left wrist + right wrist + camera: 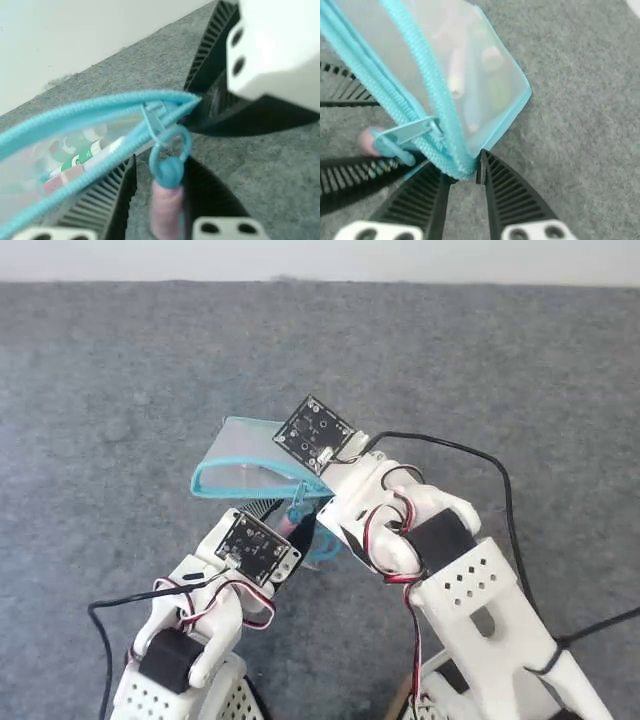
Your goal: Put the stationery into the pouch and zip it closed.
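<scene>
Left wrist view | stationery lay inside pouch, zip open | right gripper clamped pouch corner | left gripper sat apart, straddling pull | zipping step; next likely: pinch pull, draw along.

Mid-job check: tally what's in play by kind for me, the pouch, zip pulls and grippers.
pouch: 1
zip pull: 1
grippers: 2, left gripper and right gripper
stationery inside: too blurred to count
Total counted: 4
</scene>
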Motion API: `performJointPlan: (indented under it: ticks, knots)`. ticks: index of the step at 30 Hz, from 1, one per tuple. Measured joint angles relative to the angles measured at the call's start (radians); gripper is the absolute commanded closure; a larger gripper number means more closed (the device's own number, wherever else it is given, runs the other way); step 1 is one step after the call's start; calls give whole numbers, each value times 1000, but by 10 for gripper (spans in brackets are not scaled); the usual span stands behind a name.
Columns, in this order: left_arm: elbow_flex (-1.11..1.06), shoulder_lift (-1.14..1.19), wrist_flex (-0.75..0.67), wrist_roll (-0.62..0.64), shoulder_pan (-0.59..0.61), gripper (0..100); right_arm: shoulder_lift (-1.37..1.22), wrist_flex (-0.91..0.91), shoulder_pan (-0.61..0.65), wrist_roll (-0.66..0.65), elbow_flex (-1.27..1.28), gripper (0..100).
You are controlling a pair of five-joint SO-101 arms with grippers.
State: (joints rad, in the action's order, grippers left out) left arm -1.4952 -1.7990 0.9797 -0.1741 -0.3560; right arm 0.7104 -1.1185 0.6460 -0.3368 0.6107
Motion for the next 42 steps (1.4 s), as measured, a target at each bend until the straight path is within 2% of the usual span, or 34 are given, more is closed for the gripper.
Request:
performJointPlan:
  ticks: [4,10,17,25,33,38,42]
  knots:
    - [0,0,0,-6,-2,989,17,44,-2,-5,35,991]
    - [0,0,0,-6,2,989,18,91,-97,-46,72,991]
    - [0,0,-2,-5,84,989,18,118,-157,-75,138,991]
    - [0,0,-2,-6,91,989,23,120,-221,-98,153,988]
    - [0,0,-2,-6,91,989,216,68,-14,-101,195,809]
    - [0,0,-2,-6,91,989,298,98,81,-107,276,804]
    - [0,0,-2,-6,91,989,269,186,92,-130,276,804]
